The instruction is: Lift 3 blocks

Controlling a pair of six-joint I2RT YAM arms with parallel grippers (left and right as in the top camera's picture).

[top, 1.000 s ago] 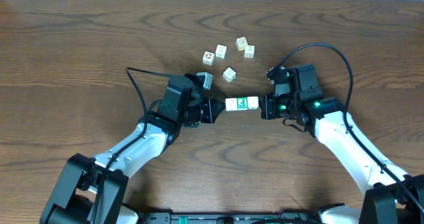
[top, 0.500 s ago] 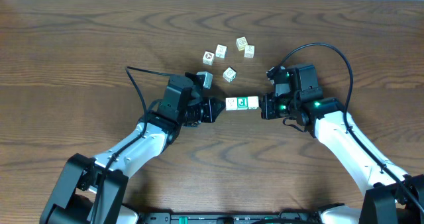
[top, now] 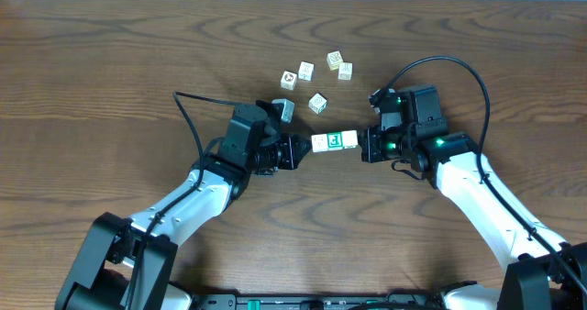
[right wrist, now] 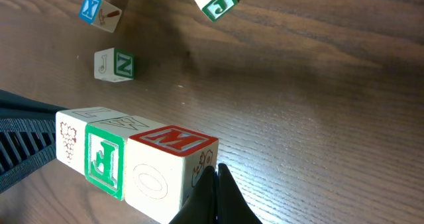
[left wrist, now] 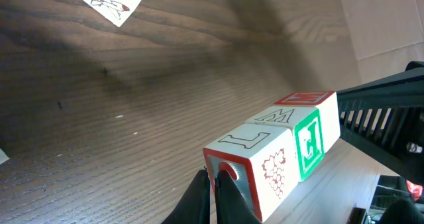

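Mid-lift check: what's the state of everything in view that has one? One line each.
row of three blocks: pressed end to end, squeezed between both grippers, apparently off the table.
left gripper: shut, tips pushing on one end of the row.
right gripper: shut, tips pushing on the opposite end.
loose cubes: scattered, resting on the table, untouched.
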